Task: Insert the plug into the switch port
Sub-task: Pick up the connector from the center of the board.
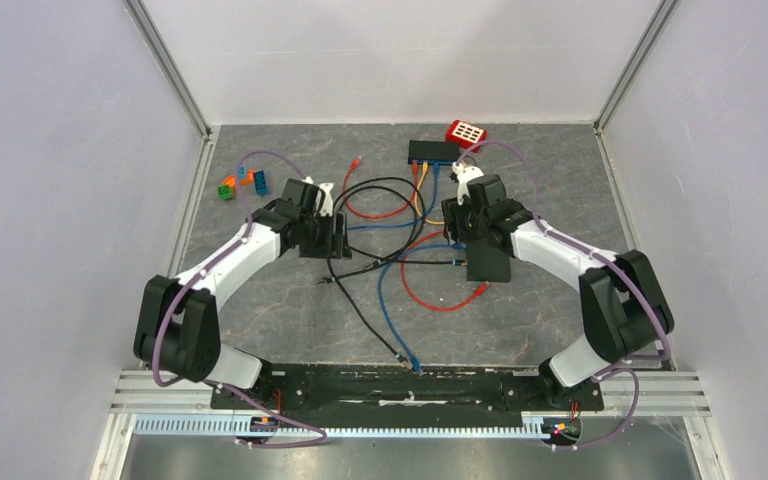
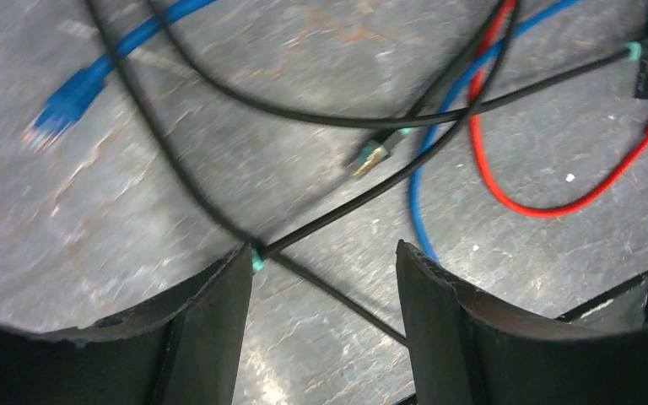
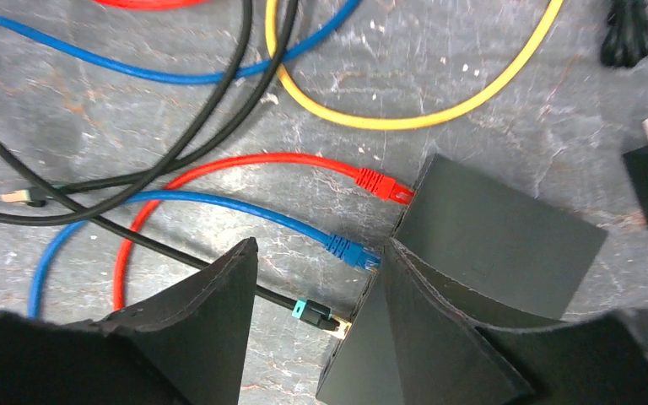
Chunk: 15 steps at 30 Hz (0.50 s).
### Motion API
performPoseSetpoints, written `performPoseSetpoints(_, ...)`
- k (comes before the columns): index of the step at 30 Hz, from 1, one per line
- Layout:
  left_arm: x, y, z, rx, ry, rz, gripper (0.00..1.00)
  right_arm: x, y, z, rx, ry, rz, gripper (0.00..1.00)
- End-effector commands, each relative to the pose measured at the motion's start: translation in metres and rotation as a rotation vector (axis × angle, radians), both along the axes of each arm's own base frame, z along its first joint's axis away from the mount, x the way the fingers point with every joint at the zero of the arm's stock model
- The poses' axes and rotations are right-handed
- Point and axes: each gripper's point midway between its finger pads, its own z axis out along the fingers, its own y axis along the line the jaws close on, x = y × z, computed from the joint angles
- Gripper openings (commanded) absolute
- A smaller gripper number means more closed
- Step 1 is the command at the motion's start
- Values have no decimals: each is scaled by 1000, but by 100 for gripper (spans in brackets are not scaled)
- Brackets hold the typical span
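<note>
A black switch (image 3: 506, 236) lies under my right gripper (image 3: 321, 245), which stands open. Its right finger (image 3: 426, 337) hangs over the switch's port edge. A black plug with a teal band (image 3: 316, 314) sits at the switch's port face, between the two fingers and touching neither. A blue plug (image 3: 350, 251) and a red plug (image 3: 384, 186) meet the same face. My left gripper (image 2: 325, 249) is open over a black cable (image 2: 346, 295). A teal-banded plug end (image 2: 257, 260) peeks out beside its left finger (image 2: 219, 321). From above, the switch (image 1: 488, 262) lies right of centre.
A loose black plug with a gold tip (image 2: 371, 154) and a loose blue plug (image 2: 63, 101) lie on the table. Red, blue, yellow and black cables tangle across the middle (image 1: 400, 215). A second switch (image 1: 432, 152) and a red block (image 1: 466, 133) stand at the back, coloured bricks (image 1: 242, 183) far left.
</note>
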Motion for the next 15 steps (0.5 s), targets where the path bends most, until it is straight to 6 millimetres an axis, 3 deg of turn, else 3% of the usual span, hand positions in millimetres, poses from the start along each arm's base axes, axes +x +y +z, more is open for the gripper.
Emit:
performPoseSetpoints(1,9,-50,17,-13,-101,-274,68,8,-2,47,32,-130,-6,57)
performPoseSetpoints(8,5,-79,-18,113,-81,-426,65,2,-9,81,63,-226,-20,58)
performPoseSetpoints(15,13,-75,-44,218,-113,-466,62,-4,-12,95,78,-268,-21,59)
